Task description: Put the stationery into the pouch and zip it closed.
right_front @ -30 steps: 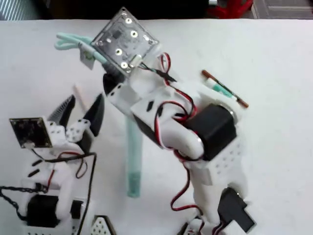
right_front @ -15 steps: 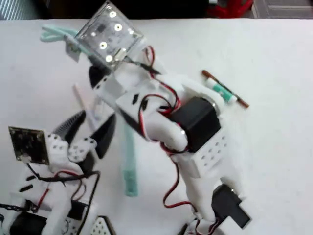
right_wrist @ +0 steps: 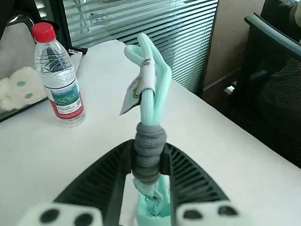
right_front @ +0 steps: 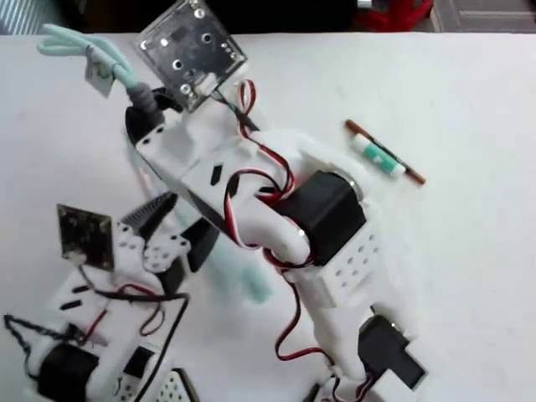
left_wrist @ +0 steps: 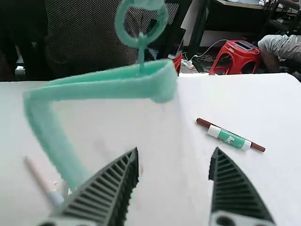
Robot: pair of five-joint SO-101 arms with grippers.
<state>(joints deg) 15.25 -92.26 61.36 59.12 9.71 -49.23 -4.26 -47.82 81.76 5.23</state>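
Note:
My right gripper is shut on the grey band of the mint pouch's loop, and a paper tag hangs from that loop. In the high view this gripper sits at the far left of the table, with the loop sticking out past it. The mint pouch hangs lifted and bent, just beyond my open left gripper, which holds nothing. Seen from above, the left gripper is under the right arm, close to the pouch's lower end. A brown and green pen lies at the right. A white pencil lies beside the pouch.
A water bottle and a plush toy stand on a table beyond the right gripper. The right arm's white body crosses the table's middle. Chairs and a red stool stand behind the far edge.
The right arm has swung left and away, carrying the pouch by its loop, so the pouch's body has risen off the table. The left arm has moved right, closer to the pouch.

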